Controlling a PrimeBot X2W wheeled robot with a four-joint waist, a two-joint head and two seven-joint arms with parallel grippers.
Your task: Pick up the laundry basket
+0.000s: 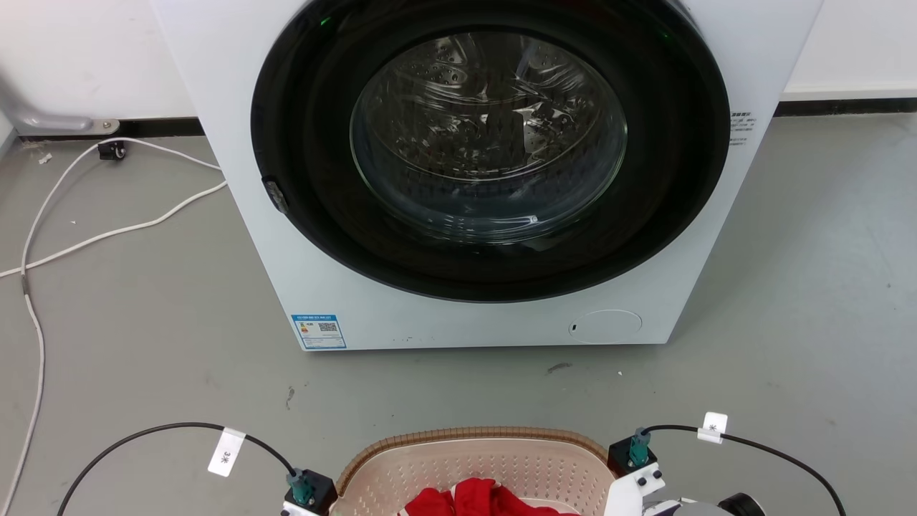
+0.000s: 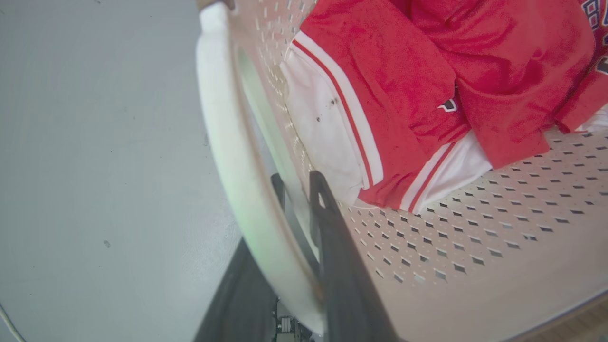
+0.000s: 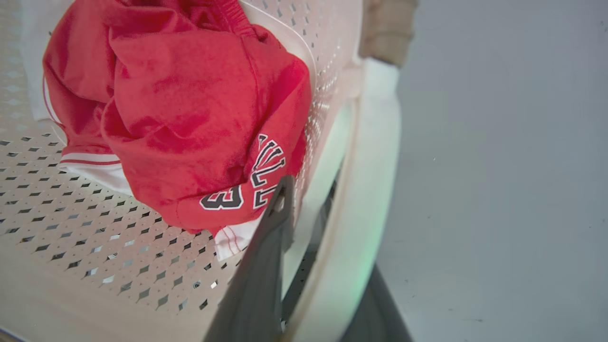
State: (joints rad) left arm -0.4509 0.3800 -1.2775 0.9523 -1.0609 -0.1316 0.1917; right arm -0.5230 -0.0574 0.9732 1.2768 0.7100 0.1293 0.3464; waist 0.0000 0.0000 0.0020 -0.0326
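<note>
Laundry basket (image 1: 473,434): sits at the bottom edge of the head view, between the two arms and in front of the washer (image 1: 344,287). Whether it rests on the floor (image 1: 143,344) or is already clear of it, I cannot tell.

Grip: left gripper (image 2: 297,190) straddles the left handle (image 2: 223,142), with one finger inside against the perforated wall and one outside under the white loop. The jaws are narrow and appear clamped on it. Right gripper (image 3: 308,194) is placed the same way on the right handle (image 3: 375,166), also narrow and apparently holding.

Risks, as judged:
- If the arms rise unevenly, the basket tips and a smooth loop could slide out along the fingers.
- The loops look thin and may flex or twist under load, loosening the pinch.
- The red garment (image 3: 190,118) lies just beside the right inner finger, so cloth could snag there.
- The washer is near, and a forward swing could knock the rim against its front.

Contents: the basket holds that one crumpled red garment with white trim and black-and-white lettering, piled on the perforated bottom. The rest of the bottom is bare. The washer door (image 1: 487,143) is shut. The glass reflects too much to tell what is in the drum.
</note>
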